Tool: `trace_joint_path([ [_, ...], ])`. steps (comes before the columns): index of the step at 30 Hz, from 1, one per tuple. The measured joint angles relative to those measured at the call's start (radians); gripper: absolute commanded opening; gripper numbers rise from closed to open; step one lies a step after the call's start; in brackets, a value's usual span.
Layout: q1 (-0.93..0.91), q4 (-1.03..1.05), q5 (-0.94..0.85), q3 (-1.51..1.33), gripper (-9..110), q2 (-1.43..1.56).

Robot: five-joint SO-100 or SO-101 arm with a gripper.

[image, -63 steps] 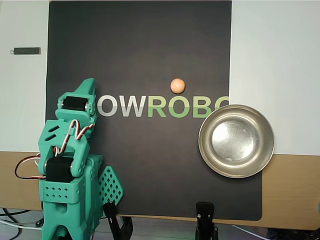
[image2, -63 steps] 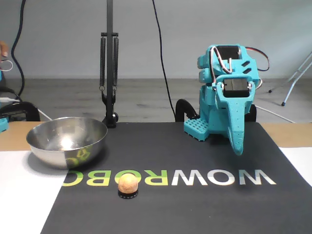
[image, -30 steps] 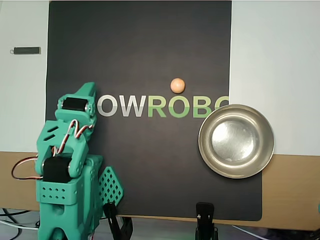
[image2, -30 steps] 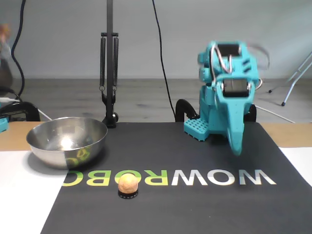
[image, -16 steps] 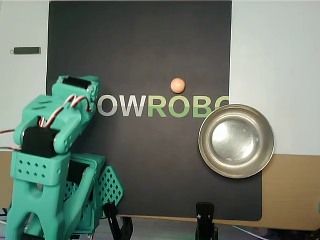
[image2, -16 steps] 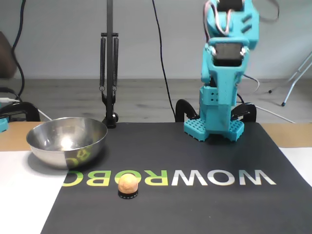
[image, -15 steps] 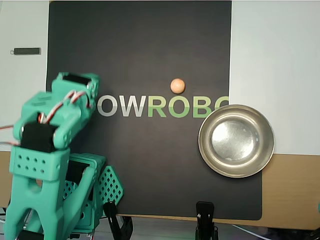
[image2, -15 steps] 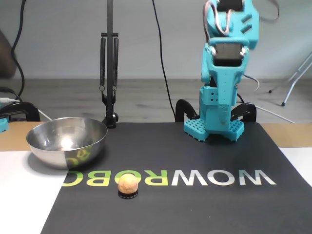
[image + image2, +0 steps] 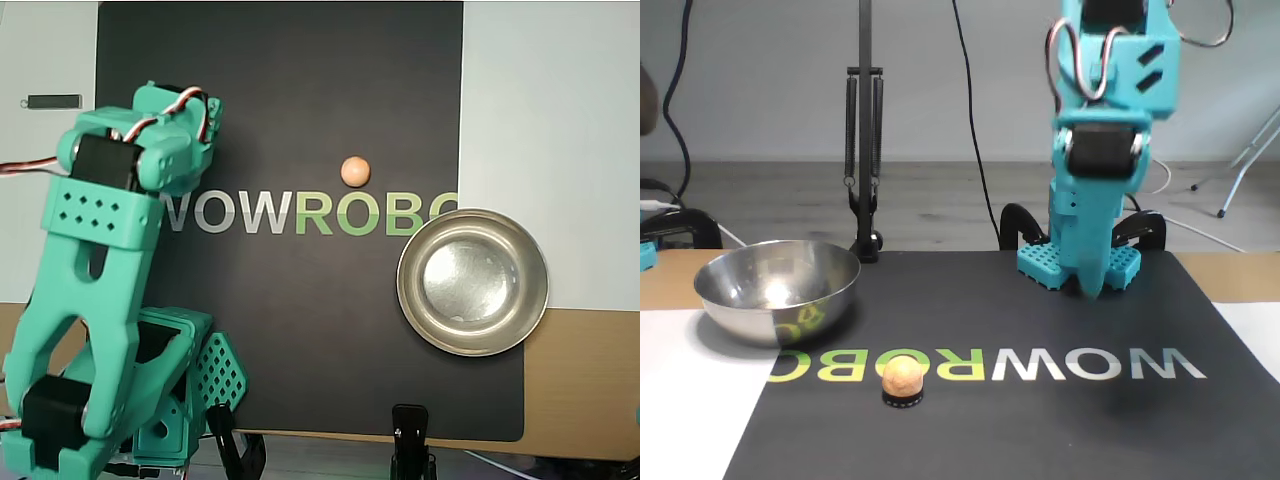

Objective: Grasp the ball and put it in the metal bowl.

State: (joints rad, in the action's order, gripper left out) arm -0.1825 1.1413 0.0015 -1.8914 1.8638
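The ball is a small orange-peach sphere lying on the black mat just above the printed letters. In the fixed view the ball rests on a small black ring. The metal bowl is shiny and empty, and lies half on the mat's right edge in the overhead view. It also shows at the left of the fixed view. My gripper points straight down over the mat, its jaws together and empty, far from the ball. In the overhead view the teal arm hides the fingertips.
The black mat carries large white and green letters. The arm's teal base stands at the mat's edge. A black lamp stand rises behind the bowl. A small dark bar lies on the white surface at top left.
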Motion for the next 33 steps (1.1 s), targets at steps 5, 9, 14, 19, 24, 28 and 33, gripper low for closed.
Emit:
trace_joint_path([
  [5,-0.003,0.0,0.0,0.043,0,-0.1],
  [9,-0.003,0.0,0.0,0.064,0,-0.16],
  [14,-0.003,-0.002,0.0,0.069,0,-0.213],
  [19,-0.003,-0.002,0.0,0.072,0,-0.238],
  [24,-0.003,-0.002,0.0,0.092,0,-0.238],
  [28,-0.003,0.015,0.0,0.129,0,-0.238],
  [33,-0.029,0.112,0.0,0.216,0,-0.238],
])
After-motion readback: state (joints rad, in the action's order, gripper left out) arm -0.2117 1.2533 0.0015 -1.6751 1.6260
